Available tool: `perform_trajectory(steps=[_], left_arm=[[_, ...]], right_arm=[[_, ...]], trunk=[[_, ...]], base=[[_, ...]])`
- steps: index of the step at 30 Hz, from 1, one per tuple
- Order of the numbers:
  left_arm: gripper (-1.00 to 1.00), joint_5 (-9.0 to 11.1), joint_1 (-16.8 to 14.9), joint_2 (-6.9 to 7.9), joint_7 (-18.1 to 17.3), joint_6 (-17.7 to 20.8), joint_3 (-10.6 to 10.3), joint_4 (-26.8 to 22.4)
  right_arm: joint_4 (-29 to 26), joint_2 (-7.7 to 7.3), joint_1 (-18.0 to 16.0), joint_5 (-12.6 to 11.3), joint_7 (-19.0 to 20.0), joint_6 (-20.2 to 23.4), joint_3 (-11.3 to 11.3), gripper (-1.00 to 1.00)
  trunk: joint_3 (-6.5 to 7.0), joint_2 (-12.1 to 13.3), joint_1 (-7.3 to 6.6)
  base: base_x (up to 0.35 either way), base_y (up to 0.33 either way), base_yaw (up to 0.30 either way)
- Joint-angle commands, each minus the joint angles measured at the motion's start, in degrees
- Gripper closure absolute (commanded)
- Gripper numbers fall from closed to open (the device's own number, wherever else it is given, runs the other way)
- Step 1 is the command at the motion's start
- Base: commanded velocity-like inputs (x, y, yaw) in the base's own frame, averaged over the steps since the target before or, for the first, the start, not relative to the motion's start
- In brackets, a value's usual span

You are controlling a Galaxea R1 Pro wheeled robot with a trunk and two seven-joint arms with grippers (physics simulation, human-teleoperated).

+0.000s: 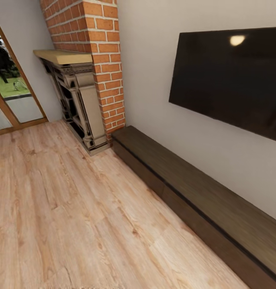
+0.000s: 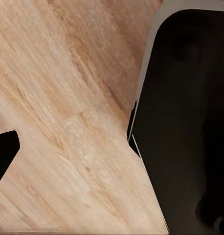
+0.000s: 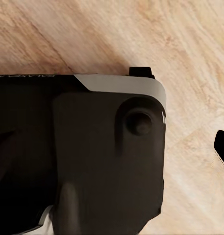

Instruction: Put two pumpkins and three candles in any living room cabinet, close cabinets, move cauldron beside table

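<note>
The cabinet [image 1: 202, 200] is a long, low dark-brown unit running along the white wall under the TV, at the right of the head view. Its drawer fronts [image 1: 154, 176] all sit flush and shut. The pumpkins, candles, cauldron and table are out of view. In the left wrist view a dark fingertip [image 2: 4, 154] of my left gripper hangs over the wood floor beside my black base [image 2: 185, 127]. A fingertip [image 3: 222, 147] of my right gripper sits at the frame edge over the floor. Both tips stand far out to the side, with nothing held.
A brick chimney [image 1: 101, 60] and a dark fireplace [image 1: 77, 100] with a pale mantel stand at the cabinet's far end. A black TV [image 1: 230, 76] hangs above the cabinet. A glass door [image 1: 9, 92] is at the far left. Light wood floor [image 1: 73, 208] spreads ahead.
</note>
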Motion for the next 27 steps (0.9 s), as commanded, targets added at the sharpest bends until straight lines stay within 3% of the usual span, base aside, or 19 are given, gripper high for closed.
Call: perform_trajectory(steps=[1,10,13,16,20,27], left_arm=[[-1.00,0.6,0.0,0.18,0.2,-0.1,-0.5,0.0],[-1.00,0.5,-0.4,1.76,0.2,-0.1,-0.5,-0.9],[-1.00,0.4,-0.6,2.43,0.2,0.3,-0.5,-4.0],[-1.00,0.4,-1.3,3.12,0.3,0.9,-0.5,-6.6],[-1.00,0.6,-4.7,3.95,0.4,2.4,-0.5,-7.5],[-1.00,2.1,-10.1,4.24,0.3,4.9,-0.5,-7.8]], right_arm=[[0.2,0.08,-0.1,-0.6,0.2,-1.0,0.5,-1.00],[-0.2,0.24,-0.1,-0.7,0.0,-4.3,0.9,-1.00],[-0.3,0.29,-0.1,-0.7,-0.3,-4.3,1.0,-1.00],[-0.5,0.37,-0.1,-0.7,-0.9,-4.3,3.3,-1.00],[-4.6,0.34,-0.1,-0.7,-1.9,-4.1,6.8,-1.00],[-9.8,0.31,-0.1,-0.6,-2.7,-3.9,8.0,-1.00]], trunk=[[0.13,0.4,-0.22],[1.66,4.0,-2.20],[2.12,5.2,-2.85],[2.57,6.4,-3.51],[3.16,8.0,-4.39],[4.19,10.8,-5.93]], base=[[0.000,0.000,0.289],[0.000,0.000,0.289],[0.000,0.000,0.288],[0.000,0.000,0.284],[0.000,0.000,0.282],[0.000,0.000,0.280]])
